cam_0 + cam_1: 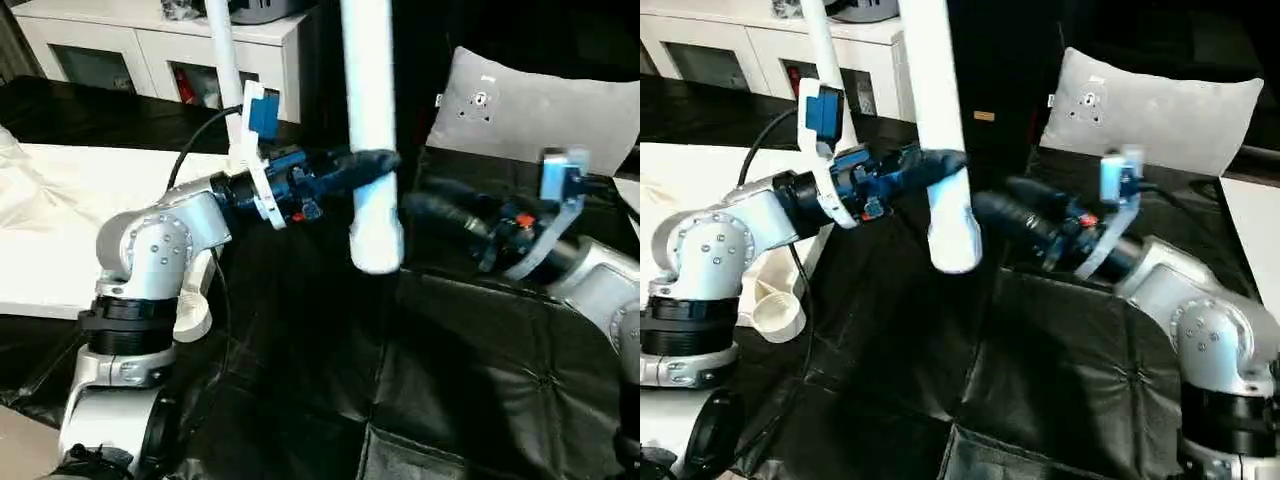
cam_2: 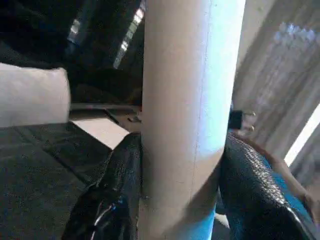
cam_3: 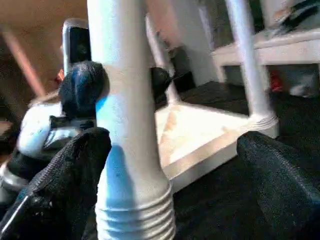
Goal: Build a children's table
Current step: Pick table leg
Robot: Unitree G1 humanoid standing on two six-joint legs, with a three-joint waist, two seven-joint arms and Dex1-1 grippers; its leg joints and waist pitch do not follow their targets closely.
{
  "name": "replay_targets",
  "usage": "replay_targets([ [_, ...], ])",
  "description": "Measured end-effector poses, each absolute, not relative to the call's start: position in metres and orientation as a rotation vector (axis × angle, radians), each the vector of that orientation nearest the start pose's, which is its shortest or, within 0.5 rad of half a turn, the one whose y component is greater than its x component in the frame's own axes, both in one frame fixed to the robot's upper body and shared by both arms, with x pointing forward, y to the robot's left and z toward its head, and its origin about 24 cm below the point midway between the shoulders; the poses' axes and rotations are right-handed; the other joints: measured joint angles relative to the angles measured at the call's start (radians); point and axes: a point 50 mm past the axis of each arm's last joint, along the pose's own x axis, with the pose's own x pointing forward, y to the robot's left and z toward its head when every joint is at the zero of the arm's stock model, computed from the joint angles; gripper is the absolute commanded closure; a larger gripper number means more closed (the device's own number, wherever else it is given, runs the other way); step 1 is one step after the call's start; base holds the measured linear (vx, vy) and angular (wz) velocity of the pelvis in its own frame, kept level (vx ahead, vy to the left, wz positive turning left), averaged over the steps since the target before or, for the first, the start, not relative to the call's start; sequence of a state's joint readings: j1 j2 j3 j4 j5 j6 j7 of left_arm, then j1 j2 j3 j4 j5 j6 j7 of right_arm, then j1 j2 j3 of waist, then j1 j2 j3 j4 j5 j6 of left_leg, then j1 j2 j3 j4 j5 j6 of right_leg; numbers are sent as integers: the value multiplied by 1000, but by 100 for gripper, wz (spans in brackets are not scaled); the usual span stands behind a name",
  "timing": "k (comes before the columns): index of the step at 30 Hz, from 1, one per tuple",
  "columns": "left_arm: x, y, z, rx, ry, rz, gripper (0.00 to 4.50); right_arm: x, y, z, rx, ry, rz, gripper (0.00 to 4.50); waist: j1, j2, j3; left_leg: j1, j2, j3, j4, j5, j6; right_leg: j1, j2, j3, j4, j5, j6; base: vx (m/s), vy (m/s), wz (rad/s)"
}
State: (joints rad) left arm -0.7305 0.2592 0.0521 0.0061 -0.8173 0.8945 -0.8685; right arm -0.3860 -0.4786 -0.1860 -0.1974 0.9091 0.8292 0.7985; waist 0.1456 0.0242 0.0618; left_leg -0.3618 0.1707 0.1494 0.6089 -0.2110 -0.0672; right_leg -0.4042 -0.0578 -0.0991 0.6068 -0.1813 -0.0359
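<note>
My left gripper (image 1: 372, 160) is shut on a white table leg (image 1: 368, 90) and holds it upright above the black cover, threaded end (image 3: 135, 220) pointing down. Its black fingers (image 2: 117, 192) press on both sides of the tube. My right gripper (image 1: 420, 208) is open just right of the leg's lower end, and its fingers (image 3: 70, 170) stand wide, not yet around the tube. The white table top (image 1: 110, 165) lies upside down at the left. A second leg (image 1: 222, 50) stands in its far corner socket.
An empty corner socket of the top shows under my left forearm. A grey-white cushion (image 1: 540, 110) leans at the back right. A white cabinet (image 1: 150, 40) stands behind. Black quilted cover (image 1: 450, 380) spreads across the foreground.
</note>
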Motion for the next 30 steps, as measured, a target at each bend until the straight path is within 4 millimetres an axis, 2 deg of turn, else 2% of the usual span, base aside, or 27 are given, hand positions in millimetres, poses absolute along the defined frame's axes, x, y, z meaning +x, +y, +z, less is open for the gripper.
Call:
replay_targets([
  [5,298,90,204,-386,71,-1472,256,269,-158,169,377,104,1212,1,-1,1,0,0,0,0,-1,0,0,0,0,0,-1,0,0,0,0,0],
  [9,291,79,204,-377,80,-1562,256,267,-146,173,354,107,1303,1,-1,1,0,-1,0,0,-1,0,0,0,0,-1,-2,0,0,0,0,0],
  [10,290,79,205,-375,79,-1572,256,266,-145,173,351,105,1317,31,-1,1,0,-1,0,0,-1,0,0,0,0,-1,-2,0,0,0,0,0],
  [12,289,78,204,-371,83,-1581,256,265,-143,173,350,108,1338,31,-1,1,1,-1,0,0,-2,0,0,0,0,-1,-2,0,0,0,0,0],
  [22,289,78,204,-358,84,-1588,256,263,-139,169,337,137,1377,130,-1,0,1,-2,0,0,-3,0,0,0,0,-1,-3,0,0,0,0,0],
  [25,289,79,204,-355,83,-1585,256,262,-138,169,337,139,1384,153,-1,0,1,-2,0,0,-3,0,0,0,0,-1,-4,0,0,0,0,0],
  [27,289,79,204,-354,83,-1584,256,262,-138,168,337,141,1390,153,-1,0,1,-2,0,0,-3,0,0,0,0,-1,-4,0,0,0,0,0],
  [28,289,79,203,-354,83,-1584,256,262,-138,168,336,142,1391,178,0,0,1,-2,0,0,-3,0,0,0,0,-1,-4,0,0,0,0,0],
  [30,289,79,203,-352,83,-1580,256,261,-138,168,336,142,1396,185,-1,0,1,-2,0,0,-3,0,0,0,0,-1,-4,0,0,0,0,0],
])
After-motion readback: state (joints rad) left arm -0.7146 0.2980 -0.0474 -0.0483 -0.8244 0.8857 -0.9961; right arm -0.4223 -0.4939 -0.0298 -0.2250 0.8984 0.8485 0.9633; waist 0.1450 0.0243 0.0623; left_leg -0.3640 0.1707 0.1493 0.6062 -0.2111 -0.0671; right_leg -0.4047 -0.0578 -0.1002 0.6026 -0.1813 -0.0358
